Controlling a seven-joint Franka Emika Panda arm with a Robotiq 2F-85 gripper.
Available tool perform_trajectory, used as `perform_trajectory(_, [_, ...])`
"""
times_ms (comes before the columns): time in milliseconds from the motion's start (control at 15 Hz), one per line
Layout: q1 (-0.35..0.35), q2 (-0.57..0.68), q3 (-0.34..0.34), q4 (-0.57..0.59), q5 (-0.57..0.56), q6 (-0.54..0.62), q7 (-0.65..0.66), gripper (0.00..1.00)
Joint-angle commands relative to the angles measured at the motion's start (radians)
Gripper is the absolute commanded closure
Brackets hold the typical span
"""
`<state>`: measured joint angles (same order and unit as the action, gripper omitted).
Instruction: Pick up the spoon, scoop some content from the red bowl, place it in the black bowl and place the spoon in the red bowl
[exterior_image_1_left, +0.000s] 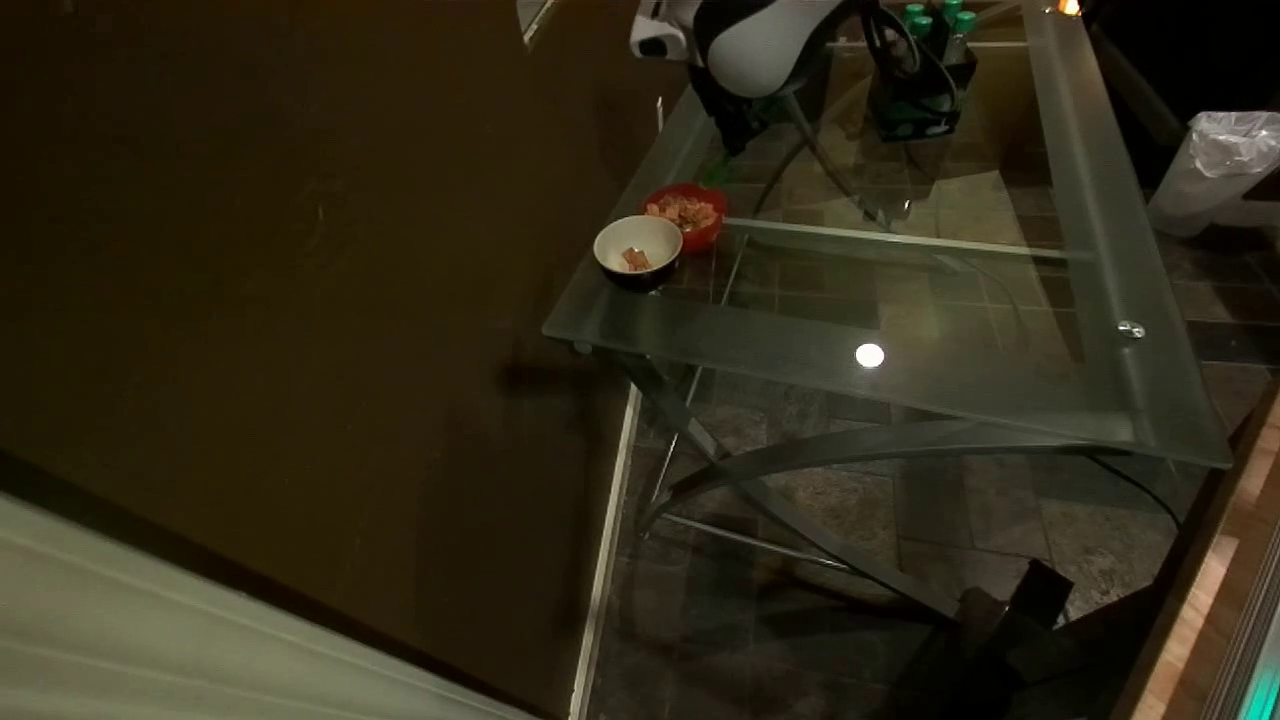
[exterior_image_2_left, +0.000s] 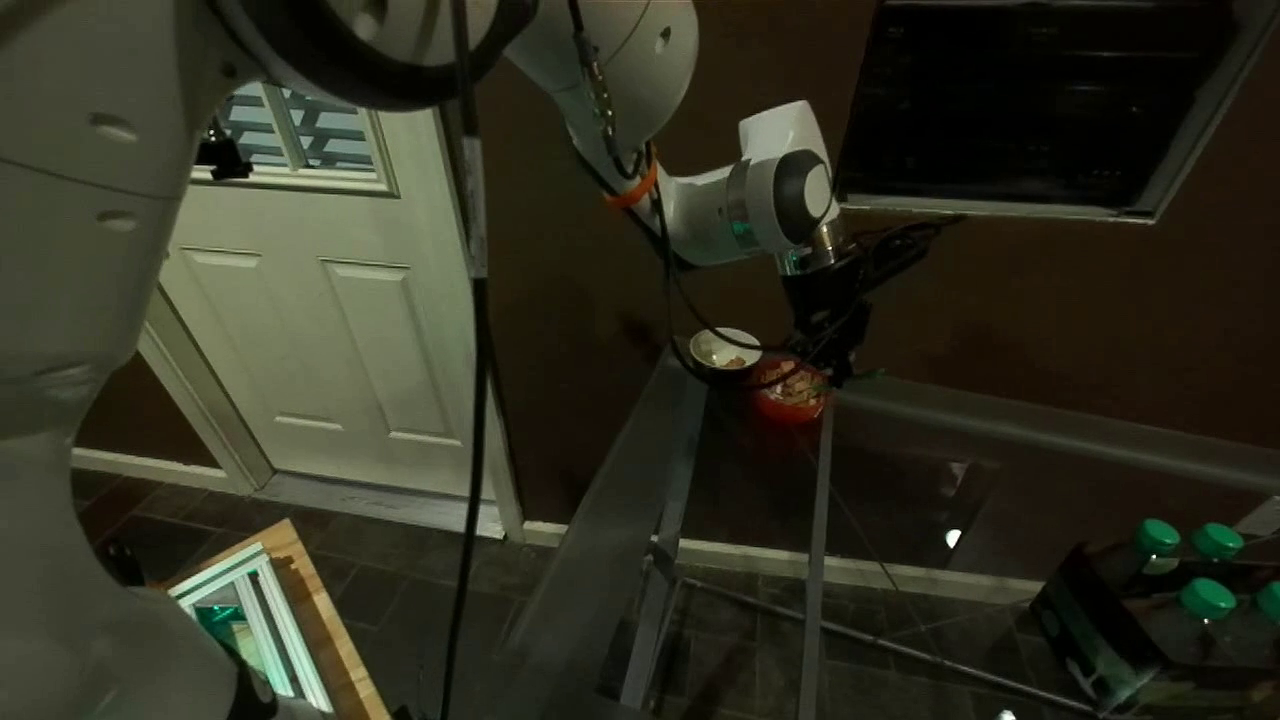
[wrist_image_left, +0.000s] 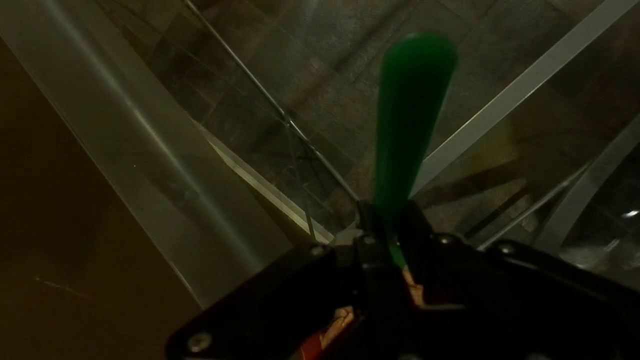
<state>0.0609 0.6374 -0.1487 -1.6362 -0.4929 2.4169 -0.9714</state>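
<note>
My gripper (wrist_image_left: 392, 220) is shut on the green handle of the spoon (wrist_image_left: 416, 105), whose butt end sticks out past the fingertips in the wrist view. The spoon's scooping end shows only dimly. The red bowl (exterior_image_1_left: 709, 239) holds many orange-brown pieces and sits at the wall-side edge of the glass table. Just over its rim hangs the gripper (exterior_image_2_left: 843, 372), tilted, in both exterior views. Beside the red bowl stands the black bowl (exterior_image_1_left: 618, 246), cream-white inside, with a little of the same content at its bottom. In the wrist view the gripper hides most of the red bowl (wrist_image_left: 311, 348).
The glass table (exterior_image_1_left: 800, 335) has a frosted border, and a dark wall (exterior_image_1_left: 400, 250) runs along the bowls' side. A carton (exterior_image_2_left: 1080, 620) of green-capped bottles stands farther along the table. Black cables (exterior_image_2_left: 690, 365) loop from the arm in front of the bowls. A bin (exterior_image_1_left: 1205, 180) stands beyond the table.
</note>
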Motion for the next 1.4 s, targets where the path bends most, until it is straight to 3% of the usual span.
perform_trajectory(0, [0.045, 0.051, -0.011, 0.084, -0.106, -0.095, 0.106, 0.96])
perform_trajectory(867, [0.079, 0.154, 0.035, 0.207, -0.342, -0.282, 0.228, 0.96])
perform_trajectory(1333, [0.079, 0.205, 0.075, 0.27, -0.377, -0.332, 0.216, 0.96])
